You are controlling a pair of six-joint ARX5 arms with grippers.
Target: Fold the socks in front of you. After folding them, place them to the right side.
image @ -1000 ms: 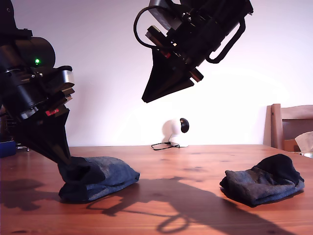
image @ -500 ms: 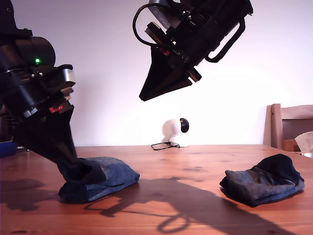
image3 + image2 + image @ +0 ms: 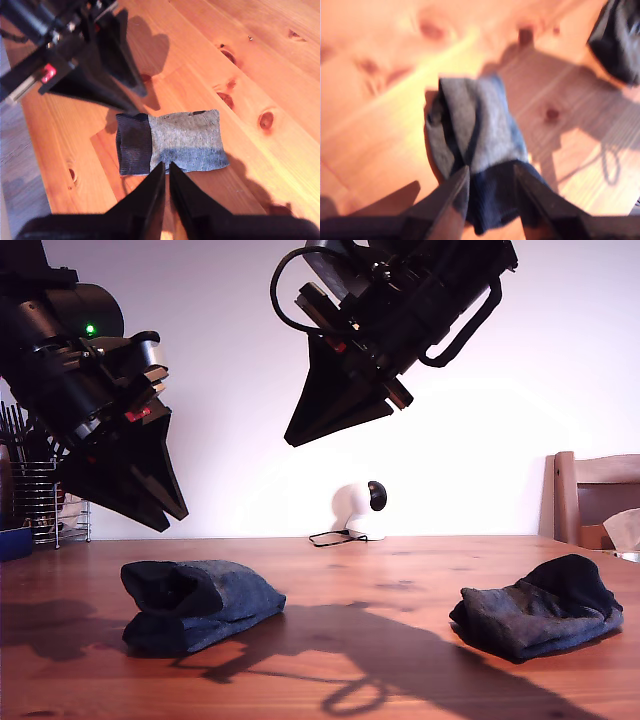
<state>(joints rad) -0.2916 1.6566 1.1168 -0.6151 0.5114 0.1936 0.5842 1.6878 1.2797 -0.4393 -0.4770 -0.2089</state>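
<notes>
Exterior view: my first gripper hung just above the first sock, folded toward the table's end on the exterior view's left. The second sock sat folded toward the opposite end, and my second gripper was high over the middle.

First wrist view: jaws parted, empty.

Second wrist view: jaws pressed together, empty.

Wooden counter, knotted planks. On it: 2 folded socks, 1 well apart from the other; white round device behind them.
</notes>
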